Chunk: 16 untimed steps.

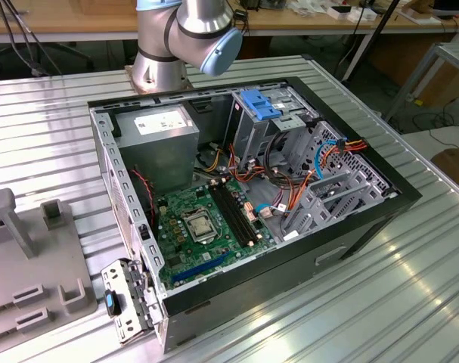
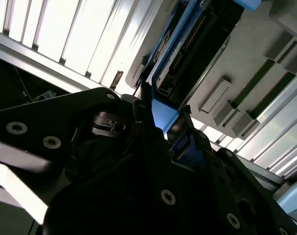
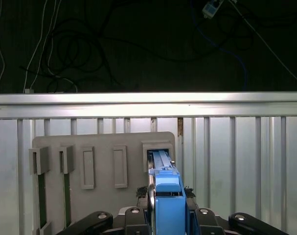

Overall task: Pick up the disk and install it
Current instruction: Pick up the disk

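The disk (image 3: 167,200) stands on edge, its bright blue carrier rail facing the first wrist view. Its far end sits at an open slot of the grey holder block (image 3: 89,147). My gripper (image 3: 165,192) straddles it, with a black finger (image 3: 141,193) pressed against each side of the blue rail, so it is shut on the disk. In the second wrist view the disk (image 2: 187,54) runs away from the gripper (image 2: 158,122) along the holder block (image 2: 246,73), its blue end between the dark fingers. Whether the disk is lifted clear of the slot I cannot tell.
The open computer case (image 1: 365,227) lies on the ribbed metal table (image 1: 410,302), with a green motherboard (image 1: 203,223), a grey power-supply box (image 1: 157,144), and a silver drive cage topped by a fixed blue bracket (image 1: 261,103). The arm's base (image 1: 161,60) stands behind the case. The holder block (image 1: 32,265) is at the exterior view's left.
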Each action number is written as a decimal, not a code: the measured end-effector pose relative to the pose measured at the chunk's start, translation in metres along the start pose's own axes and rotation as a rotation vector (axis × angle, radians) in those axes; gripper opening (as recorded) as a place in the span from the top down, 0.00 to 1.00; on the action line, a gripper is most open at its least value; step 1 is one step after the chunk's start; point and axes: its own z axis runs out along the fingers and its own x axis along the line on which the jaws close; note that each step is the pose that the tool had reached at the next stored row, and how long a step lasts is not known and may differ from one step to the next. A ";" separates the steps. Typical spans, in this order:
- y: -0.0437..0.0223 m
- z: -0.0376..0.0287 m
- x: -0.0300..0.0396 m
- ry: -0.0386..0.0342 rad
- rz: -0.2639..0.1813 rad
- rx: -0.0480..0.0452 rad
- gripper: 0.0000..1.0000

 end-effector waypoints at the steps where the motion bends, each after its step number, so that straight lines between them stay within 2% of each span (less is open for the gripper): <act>1: 0.0000 -0.0001 0.0000 0.0000 0.000 0.0000 0.63; 14: 0.0000 -0.0004 0.0000 0.0000 0.000 0.0000 0.63; 16: 0.0000 -0.0020 0.0000 0.0003 0.000 -0.0006 0.63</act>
